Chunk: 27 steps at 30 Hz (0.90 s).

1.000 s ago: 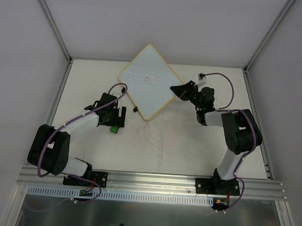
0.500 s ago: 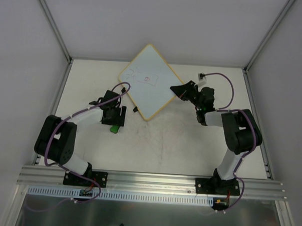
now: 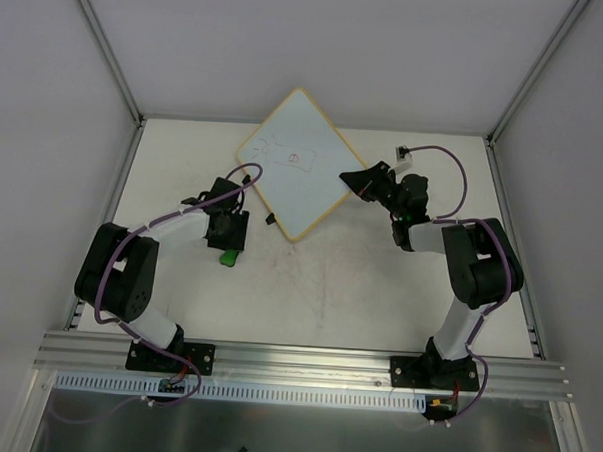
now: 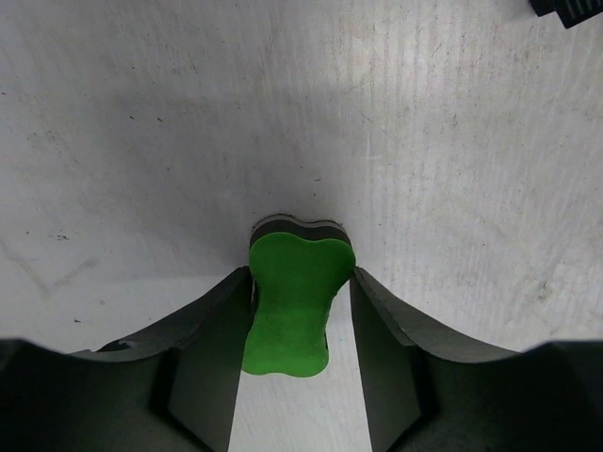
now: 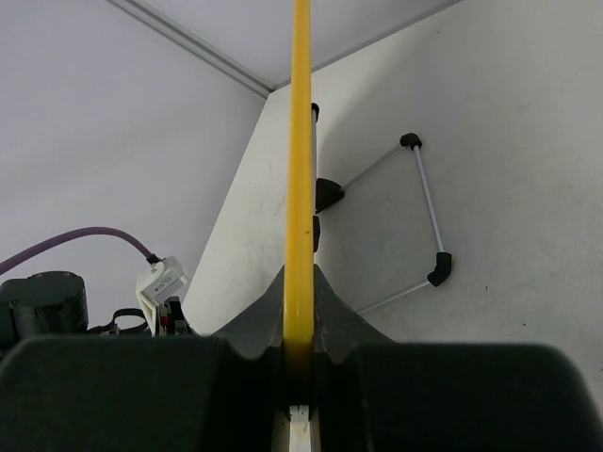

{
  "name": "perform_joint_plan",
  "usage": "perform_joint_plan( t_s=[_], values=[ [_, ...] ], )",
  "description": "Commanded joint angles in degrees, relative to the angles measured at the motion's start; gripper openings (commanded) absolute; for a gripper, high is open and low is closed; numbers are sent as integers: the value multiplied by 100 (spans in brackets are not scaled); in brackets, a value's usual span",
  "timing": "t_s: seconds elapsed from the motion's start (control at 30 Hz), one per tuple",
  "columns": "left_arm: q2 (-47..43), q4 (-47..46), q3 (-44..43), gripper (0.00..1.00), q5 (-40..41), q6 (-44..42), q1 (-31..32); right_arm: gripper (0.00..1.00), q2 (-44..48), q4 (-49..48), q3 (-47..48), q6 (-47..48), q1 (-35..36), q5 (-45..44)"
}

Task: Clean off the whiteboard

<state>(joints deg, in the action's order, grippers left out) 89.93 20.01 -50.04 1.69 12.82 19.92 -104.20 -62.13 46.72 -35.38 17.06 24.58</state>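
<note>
The whiteboard (image 3: 294, 166) stands as a diamond at the back of the table, with a small red mark (image 3: 294, 158) and faint lines on it. My right gripper (image 3: 358, 181) is shut on its right corner. In the right wrist view the yellow rim (image 5: 301, 141) runs edge-on between the shut jaws of the right gripper (image 5: 301, 282). A green eraser (image 3: 227, 255) lies left of the board's near corner. My left gripper (image 3: 228, 238) is over it. In the left wrist view, the left gripper (image 4: 301, 275) touches the wide end of the eraser (image 4: 290, 311) with both fingertips.
Two black corner pieces sit beside the board's edge. A thin wire frame with black corner pieces (image 5: 429, 212) shows beside the board in the right wrist view. A small black piece (image 3: 270, 220) lies by the board's near left edge. Grey walls enclose the table.
My left gripper has shifted slightly right over the green eraser and its jaws have closed in on it. The right arm and the whiteboard have not moved.
</note>
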Motion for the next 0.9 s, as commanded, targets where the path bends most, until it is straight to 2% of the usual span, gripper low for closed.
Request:
perform_joint_plan(
  t_s=[0.0, 0.27, 0.37, 0.47, 0.5, 0.6, 0.87],
  values=[
    [112, 179, -208, 45, 68, -25, 56, 0, 23, -396, 180, 180, 8, 91],
    [104, 196, -208, 30, 120, 10, 56, 0, -12, -423, 189, 154, 8, 109],
    [86, 205, -199, 27, 129, 36, 56, 0, -21, -440, 197, 145, 8, 126],
    [42, 223, -181, 32, 165, 80, 64, 0, -21, -440, 206, 127, 8, 135],
    [33, 214, -181, 39, 173, 89, 64, 0, -30, -449, 206, 145, 8, 135],
    [-37, 223, -146, 51, 173, 115, 64, 0, -21, -449, 206, 127, 8, 144],
    [-344, 284, -32, 52, 226, 239, 126, 0, -39, -520, 197, 110, 8, 153]
  ],
)
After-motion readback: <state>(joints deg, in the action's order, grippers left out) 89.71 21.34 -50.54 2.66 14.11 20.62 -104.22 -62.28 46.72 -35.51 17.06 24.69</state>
